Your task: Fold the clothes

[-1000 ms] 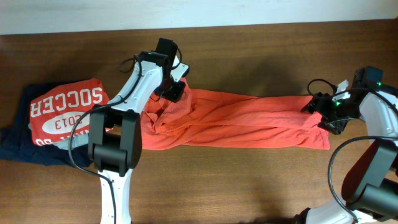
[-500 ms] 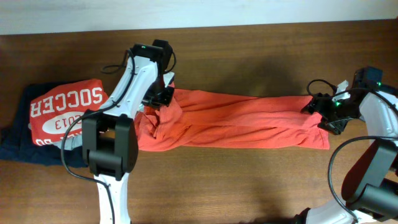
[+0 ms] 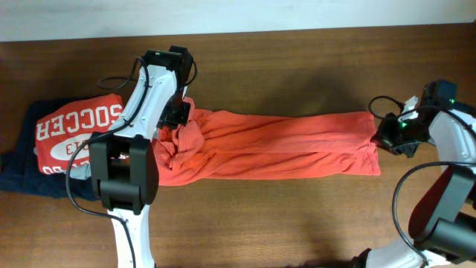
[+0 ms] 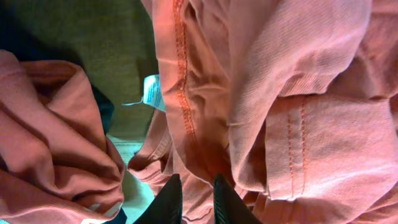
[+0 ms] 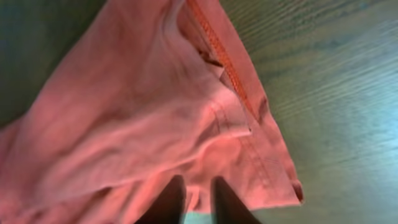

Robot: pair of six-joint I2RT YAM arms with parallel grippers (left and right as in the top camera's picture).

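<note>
Orange-red cotton T-shirt [image 3: 275, 145] lies stretched as a long band across mid-frame on brown wooden table [image 3: 297, 216]. Vs 1 s ago, left gripper [image 3: 177, 113] sits further left, nearer red SOCCER-print shirt [image 3: 78, 134]; band's right end has shifted left too. Left gripper is clamped on bunched left end, right gripper [image 3: 388, 135] is closing on right hem.

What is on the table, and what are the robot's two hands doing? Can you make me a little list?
table: brown wood
orange-red T-shirt: pulled out long between the two grippers, bunched up at the left end
left gripper: pinching one end of the shirt
right gripper: closing on the other end
red SOCCER shirt: beside the left arm, lying on the dark navy garment
</note>
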